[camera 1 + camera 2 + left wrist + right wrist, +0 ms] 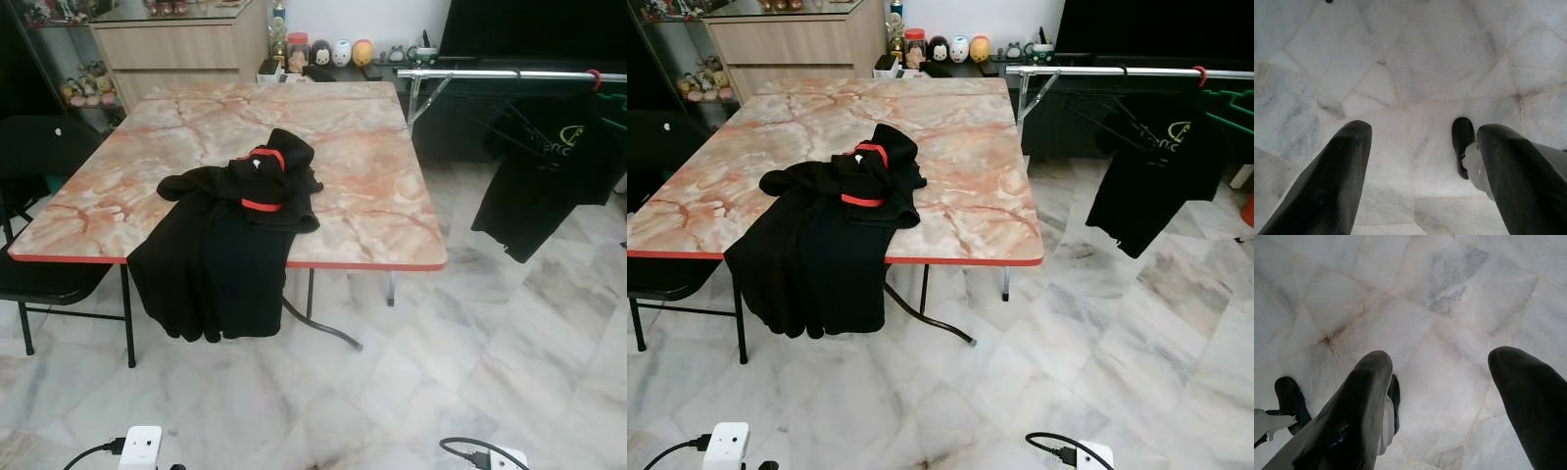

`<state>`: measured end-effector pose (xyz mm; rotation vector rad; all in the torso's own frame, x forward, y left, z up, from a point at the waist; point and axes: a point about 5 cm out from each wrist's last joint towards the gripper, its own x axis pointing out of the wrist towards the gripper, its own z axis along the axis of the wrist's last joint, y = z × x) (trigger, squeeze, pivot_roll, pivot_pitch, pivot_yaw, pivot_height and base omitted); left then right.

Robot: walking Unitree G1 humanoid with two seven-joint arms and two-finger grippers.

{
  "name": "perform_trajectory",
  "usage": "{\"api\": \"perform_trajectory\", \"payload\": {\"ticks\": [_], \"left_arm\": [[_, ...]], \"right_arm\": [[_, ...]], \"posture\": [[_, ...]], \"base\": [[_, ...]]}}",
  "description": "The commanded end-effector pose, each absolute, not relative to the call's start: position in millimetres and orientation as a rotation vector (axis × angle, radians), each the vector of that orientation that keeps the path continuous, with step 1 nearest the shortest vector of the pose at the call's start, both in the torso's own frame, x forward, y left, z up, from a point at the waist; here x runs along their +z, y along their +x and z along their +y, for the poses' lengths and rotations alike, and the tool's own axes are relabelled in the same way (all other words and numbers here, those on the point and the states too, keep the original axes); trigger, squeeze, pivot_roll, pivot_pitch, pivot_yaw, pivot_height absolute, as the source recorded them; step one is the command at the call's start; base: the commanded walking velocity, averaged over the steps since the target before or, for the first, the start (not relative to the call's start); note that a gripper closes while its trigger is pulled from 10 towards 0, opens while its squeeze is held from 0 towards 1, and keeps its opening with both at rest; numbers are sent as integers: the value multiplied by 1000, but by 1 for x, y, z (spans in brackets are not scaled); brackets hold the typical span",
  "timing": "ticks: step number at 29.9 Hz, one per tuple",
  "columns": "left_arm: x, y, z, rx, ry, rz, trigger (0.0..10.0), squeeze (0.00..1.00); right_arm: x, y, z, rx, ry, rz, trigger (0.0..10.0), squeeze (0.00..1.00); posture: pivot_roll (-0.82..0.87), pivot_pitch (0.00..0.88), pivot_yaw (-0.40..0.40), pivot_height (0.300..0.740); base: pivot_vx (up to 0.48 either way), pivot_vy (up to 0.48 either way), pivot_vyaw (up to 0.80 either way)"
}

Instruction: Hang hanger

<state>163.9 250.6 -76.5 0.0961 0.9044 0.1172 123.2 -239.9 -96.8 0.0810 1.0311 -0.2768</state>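
Note:
A black garment [230, 245] lies on the marble-pattern table [372, 166] and droops over its front edge. Red bands of its trim [263, 204] show among its folds. To the right, a silver rail [490, 73] carries a black T-shirt [534, 186] on a hanger with a red hook [593, 76]. Both arms hang idle over the floor. My left gripper [1425, 129] is open with nothing between its fingers. My right gripper [1442, 357] is open and holds nothing as well.
A black folding chair [39, 157] stands at the table's left side. My two white grippers with cables hang over the marble floor. A wooden cabinet [176, 44] and a low shelf with figurines stand behind the table.

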Motion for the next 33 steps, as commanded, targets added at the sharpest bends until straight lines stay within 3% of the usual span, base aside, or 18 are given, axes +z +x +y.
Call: {"api": "perform_trajectory", "payload": {"ticks": [1, 12, 19, 33], "left_arm": [[-77, 162, 253, 122, 108, 919, 10000, 0], [-78, 159, 255, 134, 111, 937, 10000, 0], [-80, 160, 248, 103, 132, 936, 10000, 0], [-80, 165, 237, 120, 93, 902, 10000, 0]], "right_arm": [[-99, 121, -235, -258, 95, 1049, 10000, 0], [-94, 154, -204, -141, 68, 1014, 10000, 0], [-89, 168, -204, -213, 109, 986, 10000, 0], [-86, 177, -200, -172, 71, 984, 10000, 0]], "posture": [[30, 0, 13, 740], [5, 0, 19, 740], [16, 0, 9, 740], [6, 0, -9, 740]], "base": [[0, 0, 0], [0, 0, 0], [0, 0, 0], [0, -286, 0]]}}
